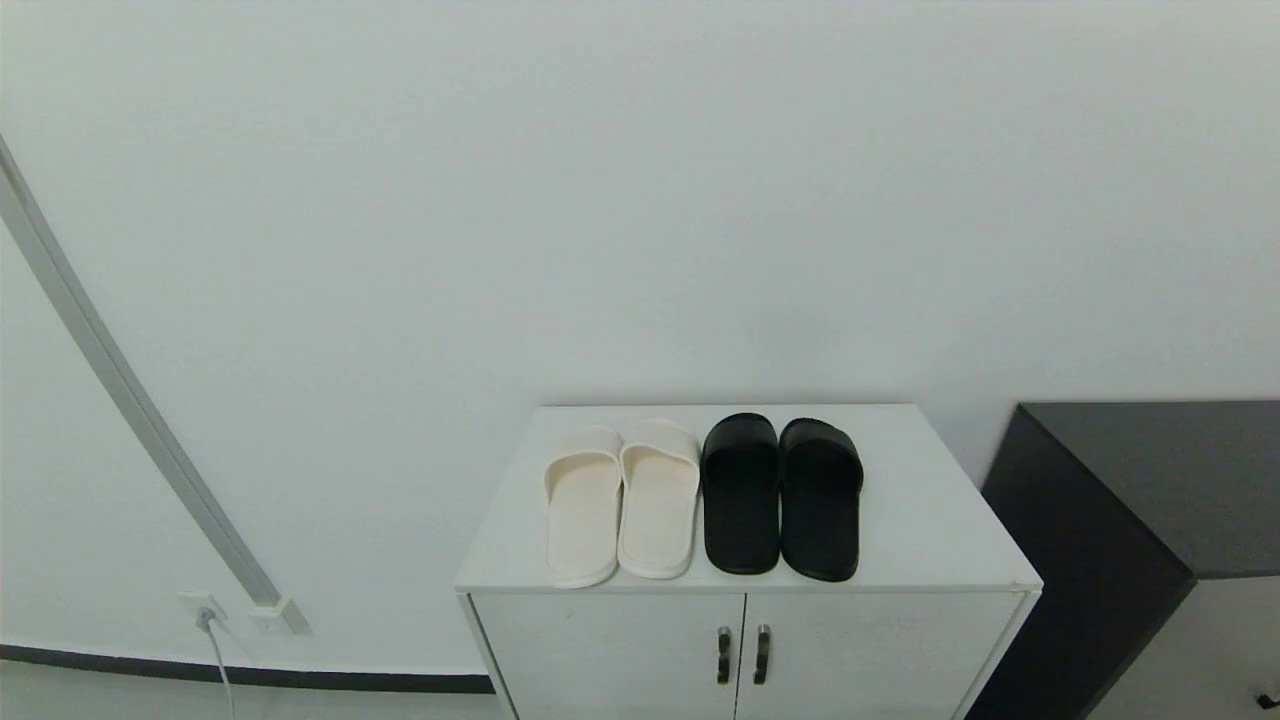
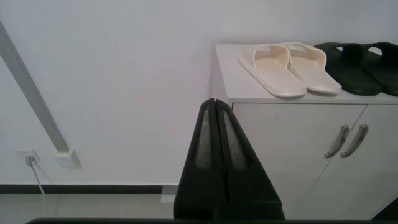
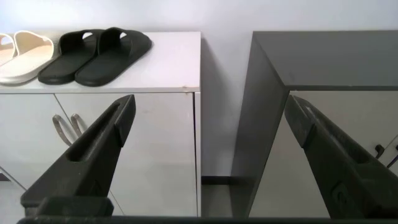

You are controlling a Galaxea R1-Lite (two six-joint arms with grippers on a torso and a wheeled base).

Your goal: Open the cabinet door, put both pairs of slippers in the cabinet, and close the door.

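The white two-door cabinet (image 1: 930, 520) stands shut, with its metal handles (image 1: 741, 655) side by side. On its top lie the cream rubber slippers (image 1: 620, 505), with the black rubber slippers (image 1: 780, 500) just beside them. The left gripper (image 2: 215, 102) is pressed together and the right gripper (image 3: 210, 102) is spread wide. A dark grey cabinet (image 1: 1130, 500) stands near.

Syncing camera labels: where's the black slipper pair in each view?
Head: black slippers on cabinet top, right of white slippers.
Left wrist: black slippers beyond white slippers.
Right wrist: black slippers nearer than white slippers.
Shared landmark: the paired door handles.
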